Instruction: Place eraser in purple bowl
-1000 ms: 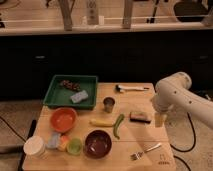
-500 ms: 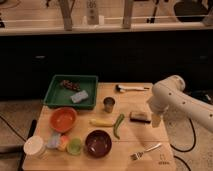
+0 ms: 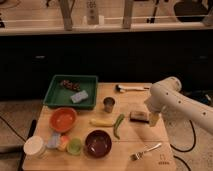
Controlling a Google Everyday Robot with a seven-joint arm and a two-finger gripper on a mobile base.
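A light wooden table (image 3: 160, 161) stands in a dim room with a light grey floor around it.

At the near edge lies a silver fork (image 3: 147, 150). To its left sits the purple bowl (image 3: 98, 143), round and shiny, with nothing in it. Next to the bowl on the left is a small green cup (image 3: 75, 146), and then a white tub with a lid (image 3: 34, 147) at the corner.

A bit farther back sits an orange bowl (image 3: 63, 119). To its right lie a yellow banana (image 3: 101, 122) and a long green pepper (image 3: 118, 126).

The eraser (image 3: 138, 116) lies flat on the table to the right of the pepper, well apart from the purple bowl. The gripper (image 3: 152, 121) hangs from a white arm (image 3: 172, 95) just beside the eraser's right end. Its fingers are spread wide and hold nothing.

Behind the banana stands a small metal cup (image 3: 109, 104). Farther back on the left is a green tray (image 3: 55, 92) with a pale grey-blue block (image 3: 79, 96) in it. A tool with a white handle (image 3: 131, 88) lies near the far edge.

Behind the table is a dark wall with windows on top.
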